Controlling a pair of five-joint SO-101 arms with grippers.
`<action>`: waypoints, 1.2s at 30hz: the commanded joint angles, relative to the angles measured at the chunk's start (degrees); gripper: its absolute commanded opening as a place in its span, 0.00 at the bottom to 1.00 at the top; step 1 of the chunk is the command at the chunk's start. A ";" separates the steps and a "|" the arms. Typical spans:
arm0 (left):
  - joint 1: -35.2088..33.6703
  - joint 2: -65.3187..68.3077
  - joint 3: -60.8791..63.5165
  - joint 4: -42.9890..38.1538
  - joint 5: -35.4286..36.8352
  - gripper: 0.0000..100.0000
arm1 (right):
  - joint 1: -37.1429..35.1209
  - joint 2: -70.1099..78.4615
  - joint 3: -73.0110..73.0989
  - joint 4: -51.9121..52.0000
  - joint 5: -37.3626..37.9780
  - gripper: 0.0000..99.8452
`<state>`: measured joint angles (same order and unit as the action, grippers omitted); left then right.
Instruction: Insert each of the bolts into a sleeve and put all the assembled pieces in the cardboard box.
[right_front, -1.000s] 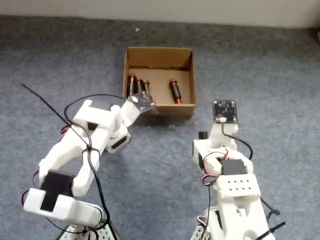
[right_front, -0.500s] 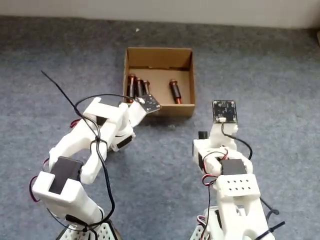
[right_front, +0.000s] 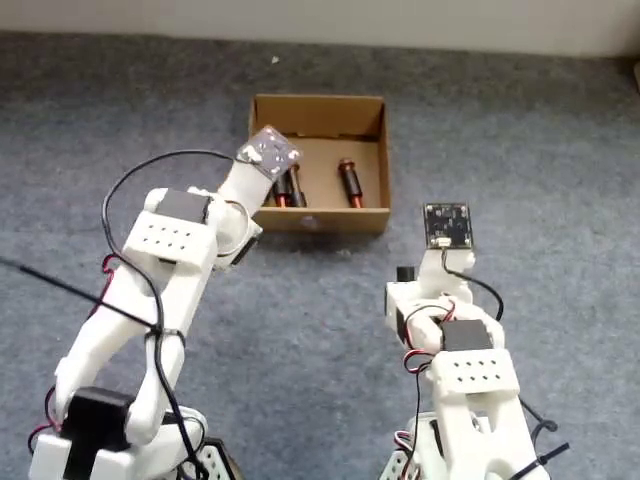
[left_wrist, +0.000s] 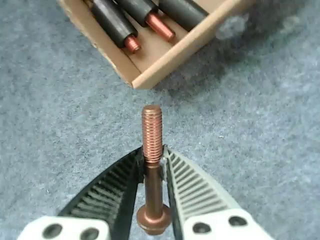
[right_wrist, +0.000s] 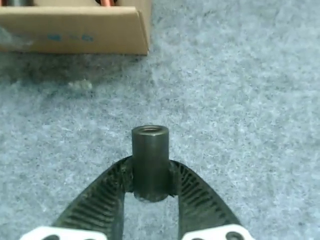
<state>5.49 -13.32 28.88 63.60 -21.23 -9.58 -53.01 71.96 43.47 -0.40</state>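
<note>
Right wrist view: right gripper fingers clamped on dark sleeve, threaded bore facing out. Open grey surface ahead, cardboard box wall beyond.
Left wrist view: left gripper fingers pinching copper bolt, thread aimed at box corner.
High view: left arm overhangs box's near-left corner, partly hiding assembled pieces inside.

Left tool, right tool both clamped — left arm extended.
</note>
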 joint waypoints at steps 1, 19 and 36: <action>2.33 -6.55 -0.22 -0.26 6.42 0.00 | 0.40 -1.36 -0.31 -1.10 0.00 0.01; 10.77 -53.23 24.40 -21.80 25.32 0.00 | 0.40 -1.36 -0.22 -1.10 0.00 0.01; 10.77 -78.81 47.16 -40.53 24.97 0.00 | 0.40 -1.36 -0.13 -1.10 0.09 0.01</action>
<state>15.52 -87.52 76.53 25.01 3.56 -9.67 -53.01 71.96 43.47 -0.40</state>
